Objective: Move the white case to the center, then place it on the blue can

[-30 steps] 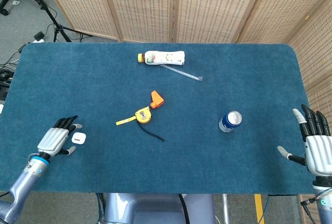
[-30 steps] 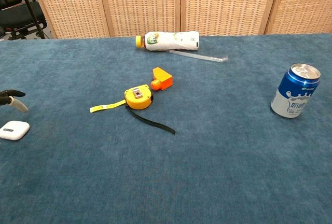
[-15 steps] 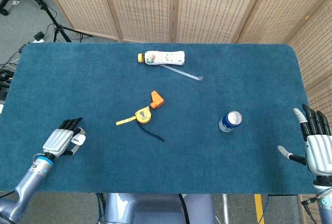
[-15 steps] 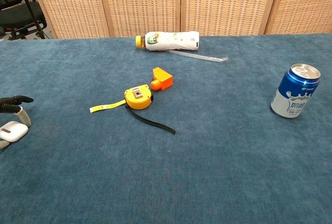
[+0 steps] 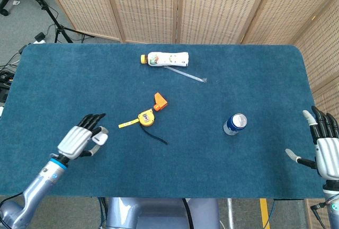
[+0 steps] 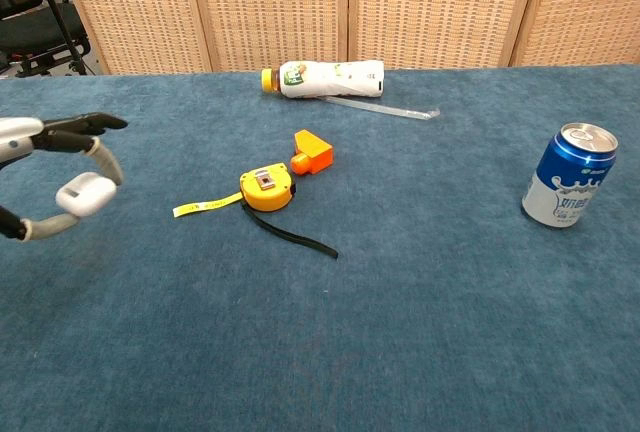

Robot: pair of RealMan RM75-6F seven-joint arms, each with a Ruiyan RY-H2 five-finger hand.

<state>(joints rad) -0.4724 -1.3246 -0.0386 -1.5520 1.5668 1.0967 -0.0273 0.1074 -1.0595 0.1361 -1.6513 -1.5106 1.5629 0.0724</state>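
While pinched in left hand (image 6: pixel 45 177) fingers — white case (image 6: pixel 85 195), clear of table (image 5: pixel 254 181) edges.

premises read as a robotics lab or recording studio, not a home. a worktop (image 5: pixel 254 96) covered in dark blue carpet-like fabric carries unrelated test items: a tape measure (image 5: pixel 144 118), a lying bottle (image 5: pixel 164 58) and a drink can (image 5: pixel 234 124), all ahead of or to the side of the left hand (image 5: pixel 80 141). woven folding screens (image 5: pixel 175 6) close off the far side, well beyond both hands. on the grey floor outside the left hand's corner stand black tripod legs (image 5: pixel 50 14), with loose cables (image 5: pixel 10 72) nearby. an office chair (image 6: pixel 35 12) shows in the chest view.
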